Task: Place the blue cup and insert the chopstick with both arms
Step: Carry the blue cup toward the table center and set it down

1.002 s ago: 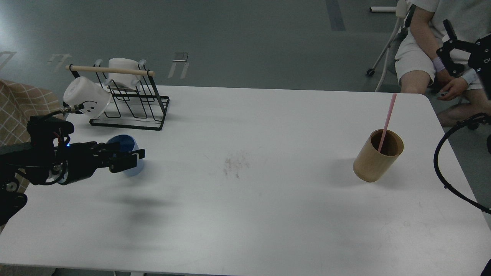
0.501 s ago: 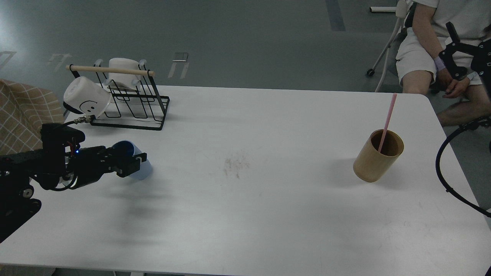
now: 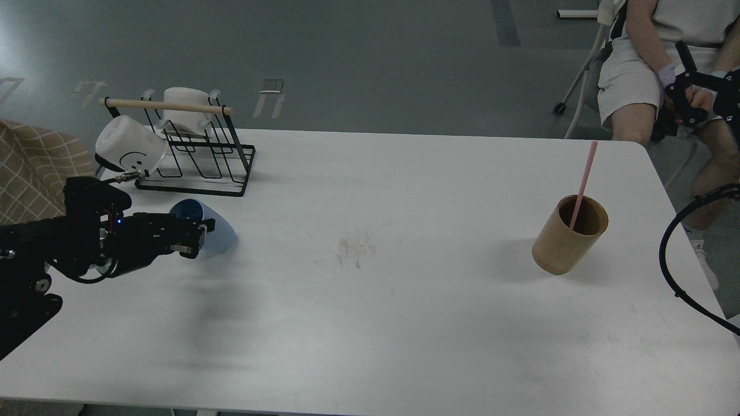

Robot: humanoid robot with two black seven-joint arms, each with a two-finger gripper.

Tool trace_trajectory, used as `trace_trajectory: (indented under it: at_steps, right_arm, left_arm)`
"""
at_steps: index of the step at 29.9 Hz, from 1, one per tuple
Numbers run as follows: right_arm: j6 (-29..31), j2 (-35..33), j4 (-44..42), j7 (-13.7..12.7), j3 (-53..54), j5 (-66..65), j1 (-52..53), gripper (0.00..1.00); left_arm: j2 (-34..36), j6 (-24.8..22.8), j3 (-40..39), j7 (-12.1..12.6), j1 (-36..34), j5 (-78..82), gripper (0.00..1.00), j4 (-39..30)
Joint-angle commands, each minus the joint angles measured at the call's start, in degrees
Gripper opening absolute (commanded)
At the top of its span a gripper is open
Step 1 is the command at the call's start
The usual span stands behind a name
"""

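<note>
The blue cup (image 3: 217,236) is held at the table's left side, tilted with its dark-blue mouth turned up and to the left. My left gripper (image 3: 193,234) is shut on its rim side. The pink chopstick (image 3: 584,180) stands leaning in a tan wooden cylinder (image 3: 563,242) at the right side of the white table (image 3: 376,323). My right gripper (image 3: 685,86) is raised beyond the table's far right corner, fingers apart and empty, well away from the chopstick.
A black wire rack (image 3: 199,156) with a pale wooden rod stands at the back left, holding a white smiley mug (image 3: 128,149) and another white mug (image 3: 185,103). A seated person (image 3: 642,69) is at the back right. A black cable (image 3: 673,260) loops off the right edge.
My left gripper has tipped the blue cup from upright to tilted and carried it a little to the right. My right gripper has shifted slightly at the far right.
</note>
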Motion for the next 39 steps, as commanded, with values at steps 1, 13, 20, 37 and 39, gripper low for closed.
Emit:
trace_trajectory:
  at_steps: [1,13,20,37,39]
  right_arm:
    - [0.04,0.00,0.00,0.00,0.53,0.00,-0.79,1.00]
    - [0.04,0.09,5.00,0.00,6.32,0.09,-6.59,1.00]
    - [1.53,0.00,5.27,0.00,12.74,0.17,-11.16,1.00]
    - [1.58,0.00,5.27,-0.09,17.06,0.70,-16.00,1.00]
    - [1.58,0.00,5.36,-0.09,17.06,0.70,-16.00,1.00]
  left_arm:
    - [1.47,-0.28,0.28,-0.60,-2.21,1.91,0.00,-3.53]
    - [4.48,-7.74,24.41,-0.77,-29.34,3.14,0.00,-11.35]
    - [-8.97,-8.50,43.25,-0.16,-47.30,3.14,0.00,-5.74]
    - [-23.13,-8.50,56.18,-0.25,-54.69,3.49,0.00,1.30]
    - [-24.09,-8.50,56.18,-0.25,-55.56,3.23,0.00,1.30]
